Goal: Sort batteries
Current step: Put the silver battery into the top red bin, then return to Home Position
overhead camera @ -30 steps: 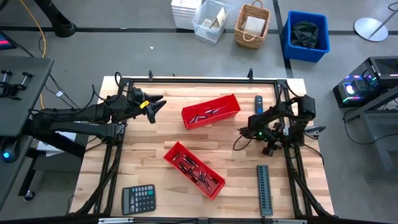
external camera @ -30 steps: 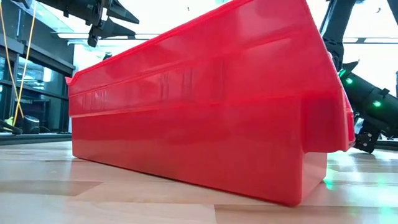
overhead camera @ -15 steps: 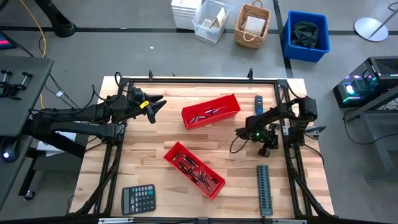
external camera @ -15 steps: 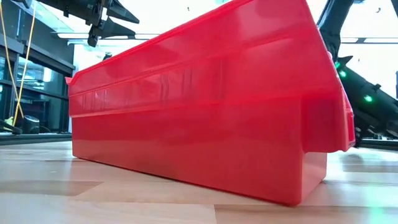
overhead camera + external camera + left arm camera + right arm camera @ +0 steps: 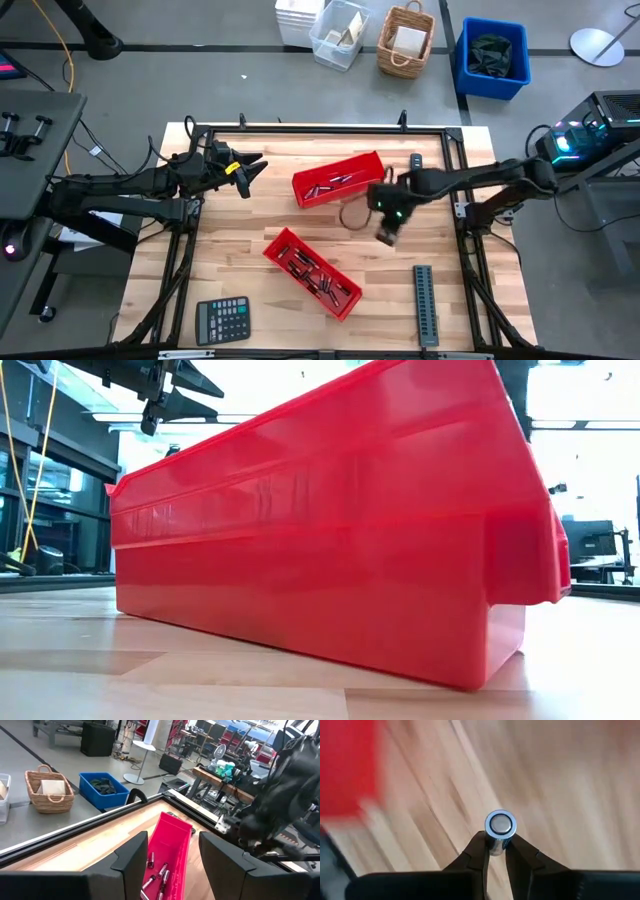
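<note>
wooden table [image 5: 250, 215], two red trays [image 5: 338, 178], calculator [image 5: 222, 320], grey ridged strip [image 5: 426, 304]

The high view looked straight down from well above, taking in the whole tabletop [image 5: 240, 255] and the floor around it. The low view sat at tabletop height, facing level across the wood, so near the front red tray [image 5: 330, 530] that the tray filled most of it. The left wrist view looked forward between its own two fingers [image 5: 135, 855] along the far red tray [image 5: 170, 845] toward the room; the high view showed that tray [image 5: 338, 178] too. The right wrist view hung close over bare wood, a red edge [image 5: 345, 765] at one side.
</note>
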